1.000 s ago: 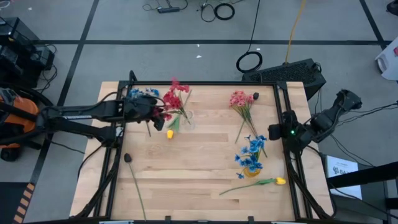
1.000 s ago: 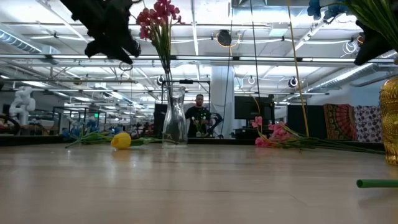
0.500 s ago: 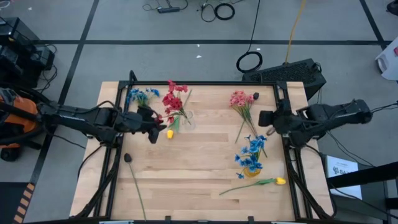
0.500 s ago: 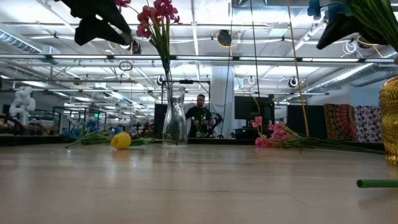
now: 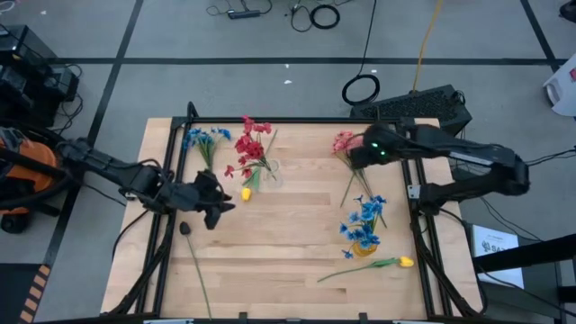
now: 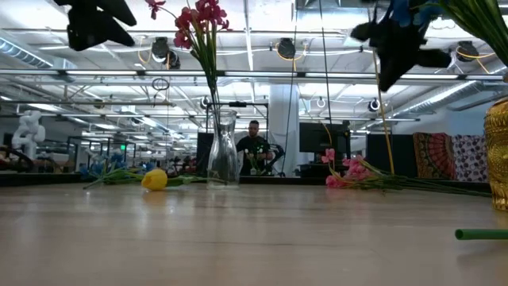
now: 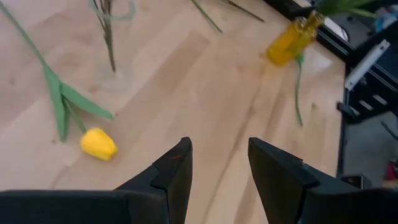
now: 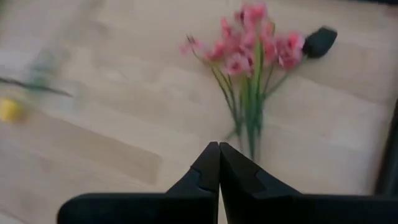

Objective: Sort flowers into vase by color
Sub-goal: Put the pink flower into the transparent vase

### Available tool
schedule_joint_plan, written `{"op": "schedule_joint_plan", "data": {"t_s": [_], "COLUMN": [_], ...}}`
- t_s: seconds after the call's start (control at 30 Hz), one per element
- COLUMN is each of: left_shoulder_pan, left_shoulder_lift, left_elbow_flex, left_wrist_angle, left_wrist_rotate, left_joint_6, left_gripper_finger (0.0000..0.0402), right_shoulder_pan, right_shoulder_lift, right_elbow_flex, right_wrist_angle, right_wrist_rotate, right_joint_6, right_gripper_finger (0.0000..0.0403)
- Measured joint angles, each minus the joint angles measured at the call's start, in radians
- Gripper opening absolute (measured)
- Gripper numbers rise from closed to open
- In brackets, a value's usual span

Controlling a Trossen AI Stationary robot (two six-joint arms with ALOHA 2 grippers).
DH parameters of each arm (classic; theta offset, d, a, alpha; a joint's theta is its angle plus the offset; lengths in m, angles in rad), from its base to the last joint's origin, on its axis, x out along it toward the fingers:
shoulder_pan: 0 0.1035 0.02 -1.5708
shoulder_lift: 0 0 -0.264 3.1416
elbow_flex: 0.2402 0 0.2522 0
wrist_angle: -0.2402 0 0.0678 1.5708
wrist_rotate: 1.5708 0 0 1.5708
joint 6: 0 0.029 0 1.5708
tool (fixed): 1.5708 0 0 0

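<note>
Red flowers stand in a clear glass vase. Blue flowers stand in a yellow vase. More blue flowers lie at the far left, and a pink spray lies at the far right beside a dark bud. One yellow bud lies near the glass vase, another at the near right. A dark bud on a long stem lies at the near left. My left gripper hovers open, holding nothing, near the first yellow bud. My right gripper hovers shut above the pink spray's stems.
A black frame runs along the table's left, far and right edges. Bare wood lies in the middle of the table between the two vases. Beyond the far edge, a person shows in the room.
My left gripper has drawn away from the red flowers toward the table's near edge, still open. My right gripper has swung from the right edge toward the far left, over the pink spray, turning as it went and staying shut. No flower has moved.
</note>
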Motion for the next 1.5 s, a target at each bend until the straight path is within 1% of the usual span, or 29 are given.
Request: {"op": "schedule_joint_plan", "data": {"t_s": [0.13, 0.33, 0.43, 0.53, 0.77, 0.9, 1.13, 1.3, 1.4, 1.5], "left_shoulder_pan": [-0.052, -0.095, -0.103, -0.109, -0.109, -0.108, -0.108, -0.108, -0.108, -0.108], "left_shoulder_lift": [0.013, 0.054, 0.078, 0.101, 0.138, 0.145, 0.144, 0.145, 0.144, 0.144], "left_elbow_flex": [0.000, 0.000, 0.000, 0.000, -0.001, -0.001, -0.001, -0.001, -0.001, -0.001], "left_wrist_angle": [0.002, 0.000, 0.000, 0.000, -0.003, -0.003, -0.003, -0.004, -0.004, -0.004], "left_wrist_rotate": [-0.013, -0.051, -0.057, -0.075, -0.086, -0.086, -0.087, -0.092, -0.094, -0.094], "left_joint_6": [-0.016, -0.042, -0.042, -0.056, -0.067, -0.065, -0.043, -0.040, -0.040, -0.039], "left_gripper_finger": [0.0162, 0.0162, 0.0162, 0.0162, 0.0162, 0.0162, 0.0162, 0.0162, 0.0162, 0.0162], "right_shoulder_pan": [-0.074, -0.184, -0.229, -0.257, -0.258, -0.239, -0.217, -0.204, -0.204, -0.204], "right_shoulder_lift": [0.085, 0.153, 0.164, 0.167, 0.167, 0.167, 0.166, 0.166, 0.174, 0.201], "right_elbow_flex": [-0.021, -0.046, -0.077, -0.133, -0.258, -0.297, -0.355, -0.397, -0.413, -0.419], "right_wrist_angle": [-0.005, -0.013, -0.001, 0.030, 0.129, 0.193, 0.235, 0.323, 0.350, 0.352], "right_wrist_rotate": [-0.067, -0.141, -0.184, -0.248, -0.269, -0.285, -0.267, -0.252, -0.253, -0.252], "right_joint_6": [-0.108, -0.222, -0.269, -0.286, -0.289, -0.288, -0.284, -0.288, -0.286, -0.311], "right_gripper_finger": [0.0000, 0.0002, 0.0013, 0.0033, 0.0098, 0.0136, 0.0193, 0.0217, 0.0218, 0.0212]}}
